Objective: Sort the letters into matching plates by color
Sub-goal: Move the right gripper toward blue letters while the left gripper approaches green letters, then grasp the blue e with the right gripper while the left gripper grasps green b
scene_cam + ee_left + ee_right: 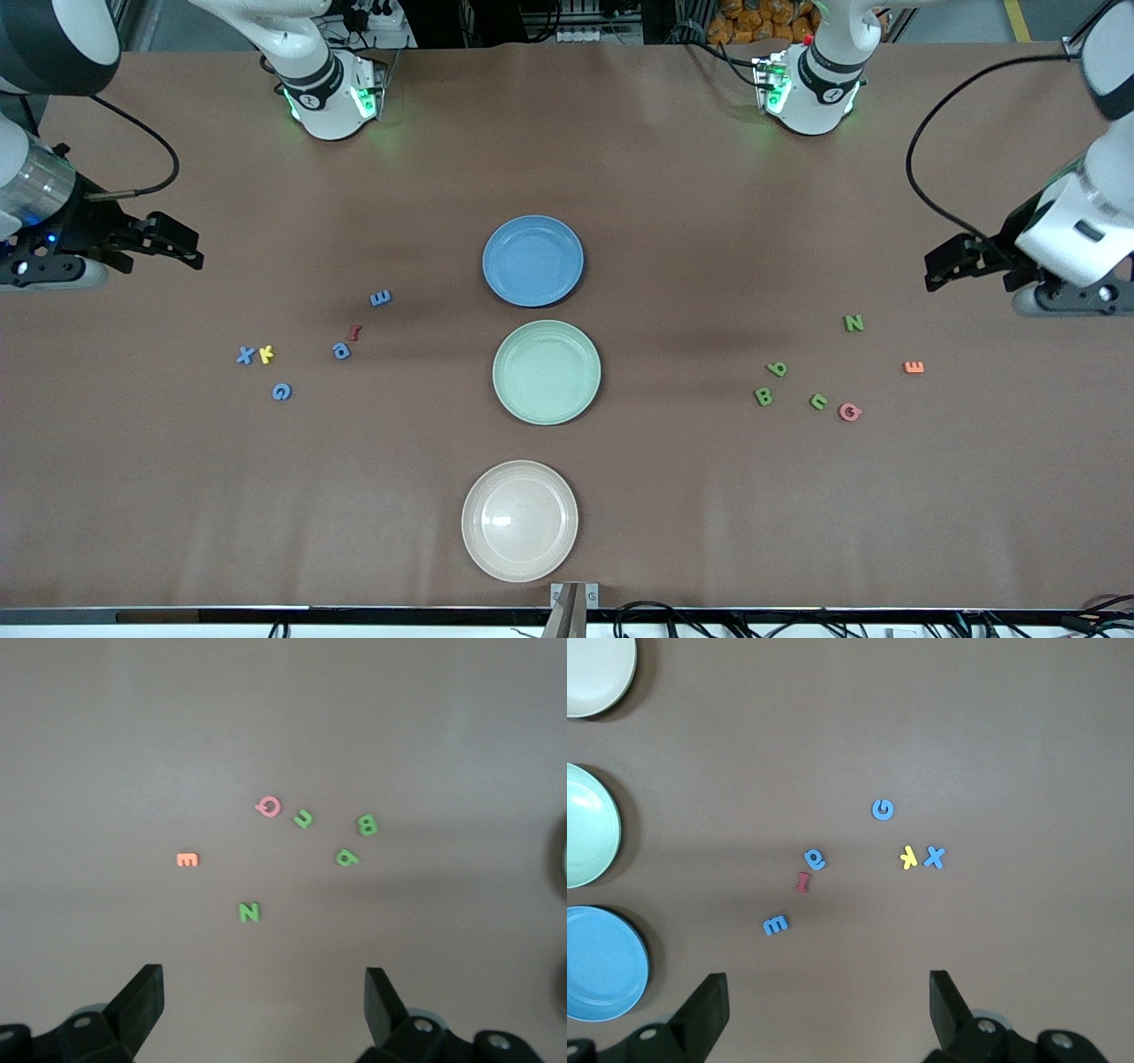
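Observation:
The blue plate [532,261], the mint green plate [547,372] and a cream plate [519,521] lie in a row mid-table. Four blue letters [380,298] [775,924], with a yellow one [266,354] and a red one [355,333], lie toward the right arm's end. Four green letters [764,396] [250,912], a pink one [850,411] and an orange one [913,367] lie toward the left arm's end. My right gripper [182,246] [828,983] is open and empty above the table near the blue letters. My left gripper [941,266] [264,979] is open and empty near the green letters.
The plates are empty. The green plate's rim [607,828] and the blue plate's rim [629,970] show in the right wrist view. The brown table surface [709,496] is bare around the cream plate. Cables run along the table's front edge.

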Action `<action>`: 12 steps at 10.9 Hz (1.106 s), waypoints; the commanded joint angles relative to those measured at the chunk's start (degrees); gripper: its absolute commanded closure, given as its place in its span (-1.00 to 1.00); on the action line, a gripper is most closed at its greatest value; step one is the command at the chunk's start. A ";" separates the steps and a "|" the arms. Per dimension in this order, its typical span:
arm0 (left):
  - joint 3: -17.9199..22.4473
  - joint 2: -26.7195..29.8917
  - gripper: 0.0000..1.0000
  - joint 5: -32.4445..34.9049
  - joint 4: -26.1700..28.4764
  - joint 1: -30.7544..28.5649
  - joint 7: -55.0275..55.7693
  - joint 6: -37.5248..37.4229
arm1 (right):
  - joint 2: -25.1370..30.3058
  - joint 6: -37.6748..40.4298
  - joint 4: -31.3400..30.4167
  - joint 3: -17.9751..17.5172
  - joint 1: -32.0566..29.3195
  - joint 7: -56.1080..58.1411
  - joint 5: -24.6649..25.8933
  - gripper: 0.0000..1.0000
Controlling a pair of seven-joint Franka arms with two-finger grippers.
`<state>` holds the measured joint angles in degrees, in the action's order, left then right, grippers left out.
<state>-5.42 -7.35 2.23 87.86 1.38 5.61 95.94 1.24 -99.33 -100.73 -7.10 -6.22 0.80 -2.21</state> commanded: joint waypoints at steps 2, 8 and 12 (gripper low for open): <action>-1.00 -6.52 -1.00 3.22 -0.23 0.29 5.15 10.89 | 1.14 -7.70 -8.58 -2.04 -0.02 0.26 -1.13 -1.00; -1.00 -22.08 -1.00 3.92 -0.41 0.99 24.44 24.10 | -1.31 -25.71 -22.74 -6.17 1.91 -4.47 -1.21 -0.98; -0.82 -26.74 -1.00 4.01 -0.14 3.18 30.64 25.61 | -9.22 -32.31 -23.81 -6.17 3.14 -5.55 -1.04 -0.87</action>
<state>-6.25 -32.14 4.39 88.48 3.48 29.34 121.33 -3.69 -127.95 -124.37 -13.29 -3.50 -4.15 -2.37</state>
